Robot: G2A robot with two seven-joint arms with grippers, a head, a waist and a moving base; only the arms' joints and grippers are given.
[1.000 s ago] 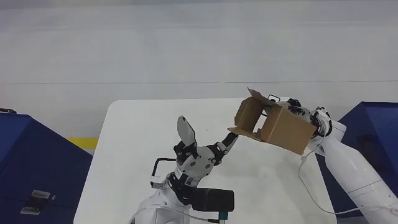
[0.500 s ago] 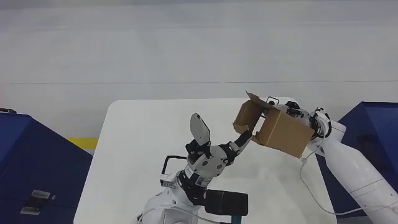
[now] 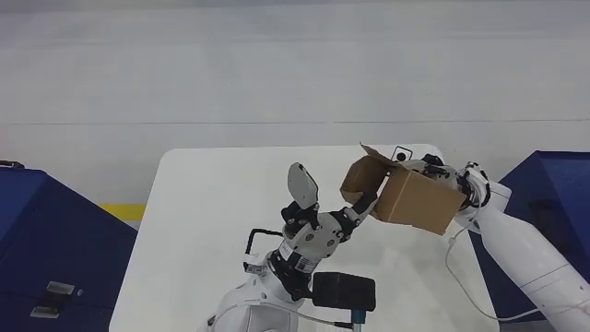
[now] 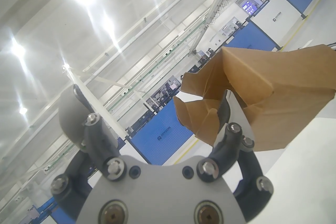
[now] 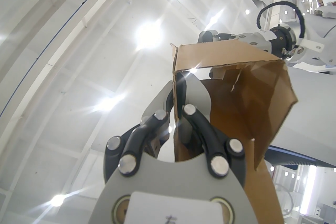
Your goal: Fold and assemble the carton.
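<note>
Carton (image 3: 412, 199), one, brown, flaps loose at its open end, held off the tabletop (image 3: 203, 231) between the two claws. Right claw (image 5: 179, 89), one, pinched onto a carton wall. Left claw (image 4: 150, 107), one, spread wide, one finger (image 4: 236, 112) poked among the flaps, the other clear. Blue panels (image 3: 46, 240), two, flank the tabletop, one on either side.

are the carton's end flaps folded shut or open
Open: flaps of the carton splay apart, and one finger of the left gripper sits between them.
</note>
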